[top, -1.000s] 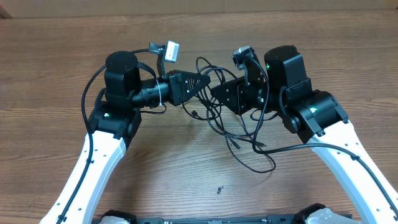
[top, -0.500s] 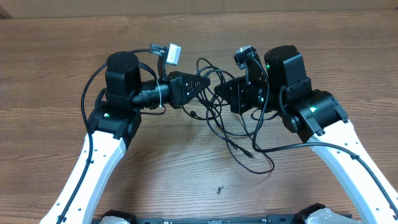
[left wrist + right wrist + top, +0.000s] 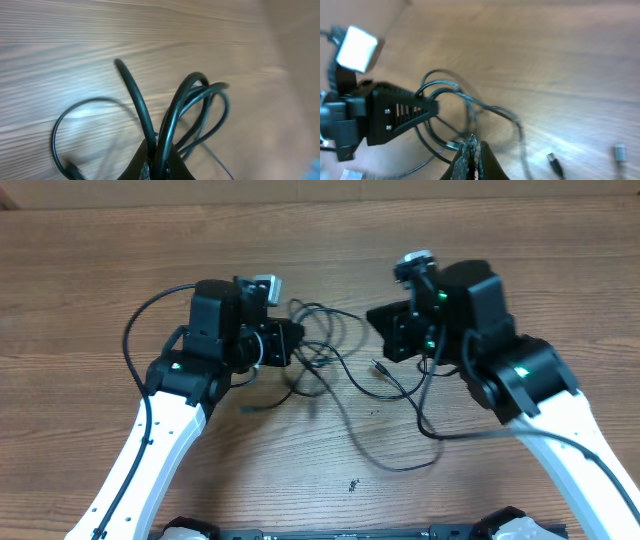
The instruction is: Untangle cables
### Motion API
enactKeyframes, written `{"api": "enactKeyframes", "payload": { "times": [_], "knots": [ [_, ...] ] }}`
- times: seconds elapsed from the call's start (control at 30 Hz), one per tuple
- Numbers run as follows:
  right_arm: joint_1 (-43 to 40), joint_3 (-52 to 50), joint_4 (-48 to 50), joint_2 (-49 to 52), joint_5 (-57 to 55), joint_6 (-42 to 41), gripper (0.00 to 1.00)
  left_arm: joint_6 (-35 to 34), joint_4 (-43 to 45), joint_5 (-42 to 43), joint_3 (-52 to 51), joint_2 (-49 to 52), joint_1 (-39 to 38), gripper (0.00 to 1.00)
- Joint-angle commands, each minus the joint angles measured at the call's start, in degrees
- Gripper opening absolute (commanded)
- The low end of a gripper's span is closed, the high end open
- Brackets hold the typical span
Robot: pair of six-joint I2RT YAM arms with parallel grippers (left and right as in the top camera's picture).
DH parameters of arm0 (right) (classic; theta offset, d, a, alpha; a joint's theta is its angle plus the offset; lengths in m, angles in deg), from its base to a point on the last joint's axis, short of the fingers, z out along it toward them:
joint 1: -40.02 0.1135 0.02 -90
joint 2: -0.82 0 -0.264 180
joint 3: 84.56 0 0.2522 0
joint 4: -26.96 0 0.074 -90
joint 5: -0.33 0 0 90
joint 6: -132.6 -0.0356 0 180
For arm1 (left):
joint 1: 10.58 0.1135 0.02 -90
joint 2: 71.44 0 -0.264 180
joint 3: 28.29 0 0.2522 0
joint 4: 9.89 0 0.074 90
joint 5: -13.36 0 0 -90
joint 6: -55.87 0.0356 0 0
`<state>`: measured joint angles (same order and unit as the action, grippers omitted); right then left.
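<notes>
With only the left gripper point(image 3: 157, 159) jaws clenched on the cables point(image 3: 170, 114), pulling away could cinch the loops tighter above the bench point(image 3: 100, 260).

1. Cables point(image 3: 345, 380) are sprawled mid-table point(image 3: 320, 240), between the two arms.
2. Left gripper point(image 3: 292, 343) sits at the tangle's left edge, right gripper point(image 3: 378, 322) at its far right.
3. One strand trails toward the front, right of centre.

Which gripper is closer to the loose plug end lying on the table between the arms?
Right. The right gripper sits just beyond the plug end, nearly in line with it; the left gripper is well off to its left, pinching the cables.
</notes>
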<state>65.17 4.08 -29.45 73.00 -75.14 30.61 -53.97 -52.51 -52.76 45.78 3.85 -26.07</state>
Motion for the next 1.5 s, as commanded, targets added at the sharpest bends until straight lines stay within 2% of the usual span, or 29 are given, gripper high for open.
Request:
{"api": "enactKeyframes", "payload": {
  "times": [0.0, 0.13, 0.27, 0.33, 0.43, 0.5, 0.6, 0.73, 0.83, 0.93, 1.17, 1.47],
  "knots": [
    [-0.15, 0.2, -0.04, -3.69, -9.22, 0.0, 0.04, 5.11, -1.62, -9.66, 0.09, -0.39, 0.46, 0.04],
    [-0.15, 0.2, -0.52, -5.07, -11.87, 0.0, 0.04, 5.25, -2.49, -7.39, 0.11, -0.39, 0.46, 0.04],
    [-0.15, 0.2, -1.49, -4.92, -10.86, 0.0, 0.07, 5.25, 0.59, 1.57, 0.11, -0.39, 0.46, 0.04],
    [-0.15, 0.2, -1.88, -4.87, -8.66, 0.0, 0.22, 4.72, 3.17, 6.51, 0.11, -0.39, 0.46, 0.04],
    [-0.15, 0.2, -2.32, -4.87, -4.5, 0.02, 0.36, 0.96, 9.01, 15.28, 0.11, -0.39, 0.46, 0.04],
    [-0.15, 0.2, -2.62, -4.87, -2.51, 0.0, 0.4, -2.03, 12.59, 19.54, 0.11, -0.39, 0.46, 0.04],
    [-0.15, 0.2, -3.19, -4.87, -0.2, 0.0, 0.53, -9.35, 19.85, 26.12, 0.11, -0.39, 0.46, 0.04],
    [-0.15, 0.2, -3.8, -4.55, 1.25, 0.0, 0.73, -16.48, 27.54, 28.68, 0.11, -0.39, 0.46, 0.04],
    [-0.15, 0.17, -3.78, -3.89, 3.26, 0.02, 0.81, -19.98, 30.23, 28.63, 0.11, -0.39, 0.46, 0.04],
    [-0.15, 0.17, -3.8, -3.02, 4.2, 0.0, 0.85, -21.4, 31.12, 28.61, 0.11, -0.39, 0.46, 0.04],
    [-0.13, 0.17, -3.54, 0.07, 6.21, -0.02, 0.86, -28.04, 32.74, 28.65, 0.11, -0.39, 0.39, 0.04],
    [-0.13, 0.17, 0.57, 1.53, 6.62, -0.24, 0.86, -29.94, 32.85, 30.42, 0.11, -0.39, -0.39, 0.04]
  ]
}}
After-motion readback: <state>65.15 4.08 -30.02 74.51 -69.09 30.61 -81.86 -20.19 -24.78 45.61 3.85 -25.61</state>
